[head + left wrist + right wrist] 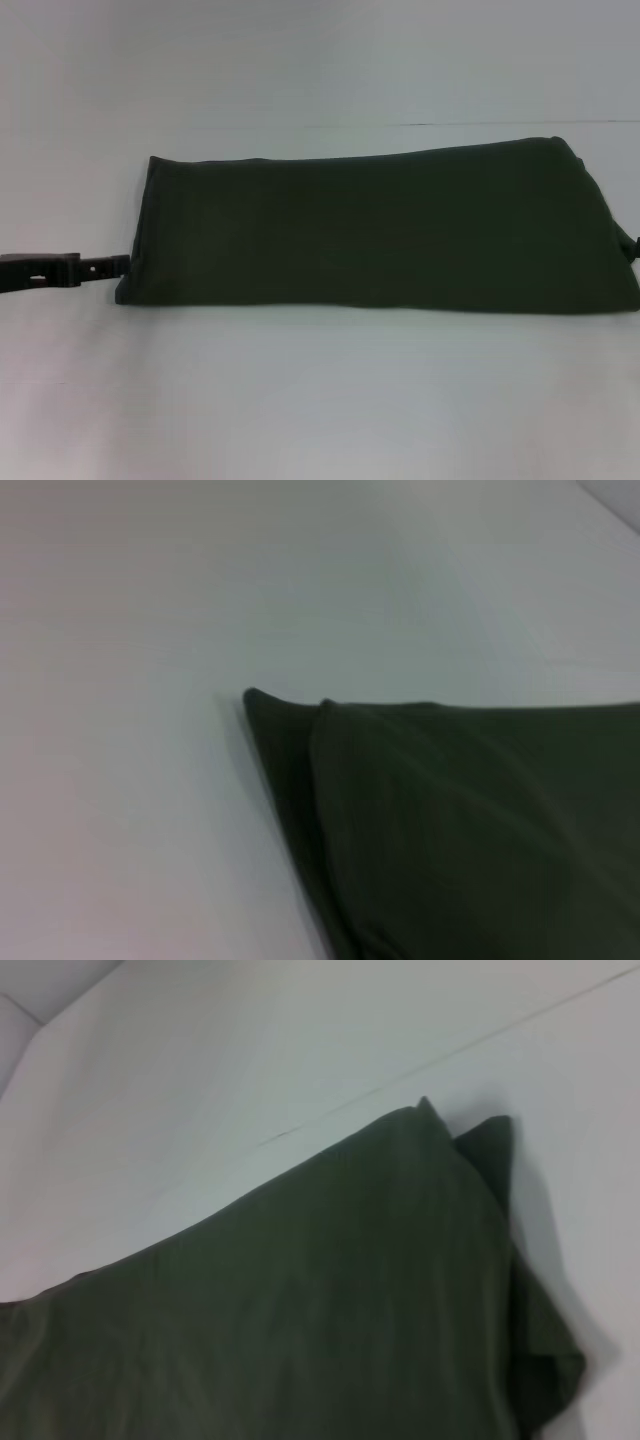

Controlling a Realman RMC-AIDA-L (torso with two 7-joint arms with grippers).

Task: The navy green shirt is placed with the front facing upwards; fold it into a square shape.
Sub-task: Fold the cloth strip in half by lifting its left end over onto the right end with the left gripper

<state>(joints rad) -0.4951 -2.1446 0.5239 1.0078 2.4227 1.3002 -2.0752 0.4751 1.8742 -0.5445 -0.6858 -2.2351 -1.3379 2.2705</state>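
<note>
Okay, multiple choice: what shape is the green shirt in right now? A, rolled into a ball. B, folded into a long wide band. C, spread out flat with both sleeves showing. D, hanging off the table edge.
B: in the head view the navy green shirt lies on the table as a long band, no sleeves or lettering showing.

The left wrist view shows one end of the navy green shirt (470, 830) lying on a pale table (150, 680). The cloth is folded in layers: an upper layer with a rounded, slightly raised corner sits on a lower layer, which juts out past it as a narrow strip ending in a pointed tip. That strip runs along the upper layer's edge and lies flat on the table. No lettering or label shows on the visible cloth, which is plain and softly creased.
</note>
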